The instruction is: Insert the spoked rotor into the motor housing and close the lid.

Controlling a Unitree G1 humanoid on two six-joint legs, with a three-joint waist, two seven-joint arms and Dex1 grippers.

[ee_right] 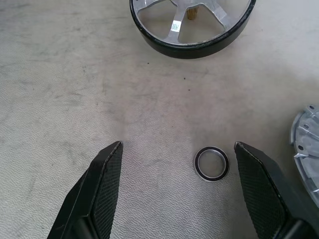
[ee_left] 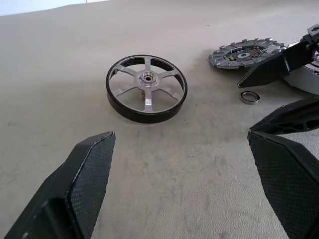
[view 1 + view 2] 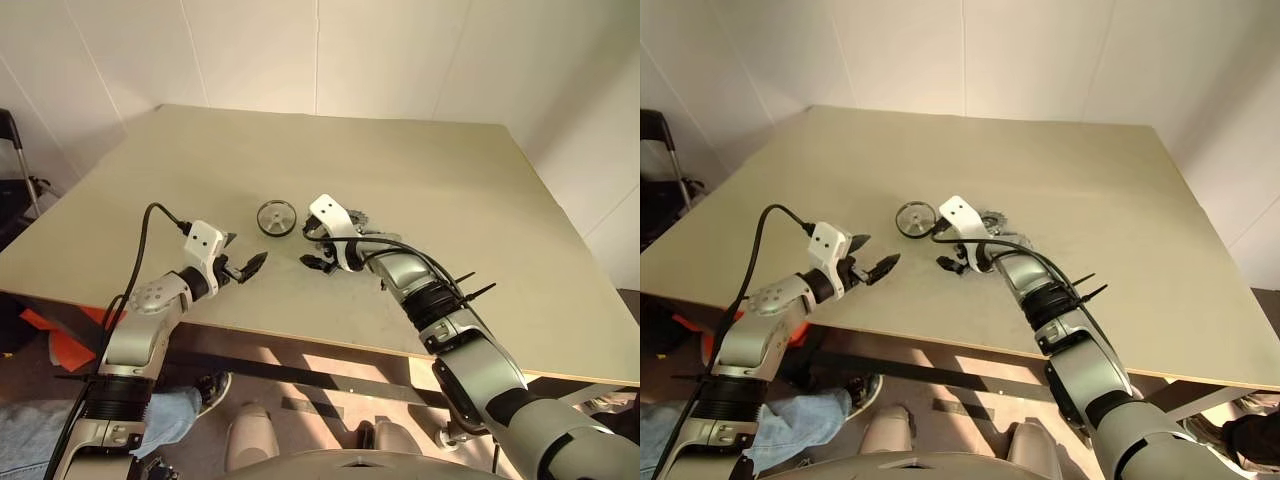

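I have both sets of fingers spread and holding nothing. The right gripper (image 1: pixel 177 144) hangs low over the table (image 3: pixel 450 180), its fingers straddling a small loose washer ring (image 1: pixel 212 163), probably about to pick it up. The spoked rotor (image 2: pixel 244 54) lies flat beside the lid (image 1: pixel 305 144), and the motor housing (image 2: pixel 146 88) sits apart, open side up and ready to be loaded. My left gripper (image 2: pixel 182 139) faces the rotor. I can read no labels or writing.

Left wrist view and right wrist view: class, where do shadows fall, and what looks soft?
Left wrist view: soft shadow beside the black-rimmed spoked wheel; near fingers blurred. Right wrist view: even light on the table, washer ring crisp with little shadow.
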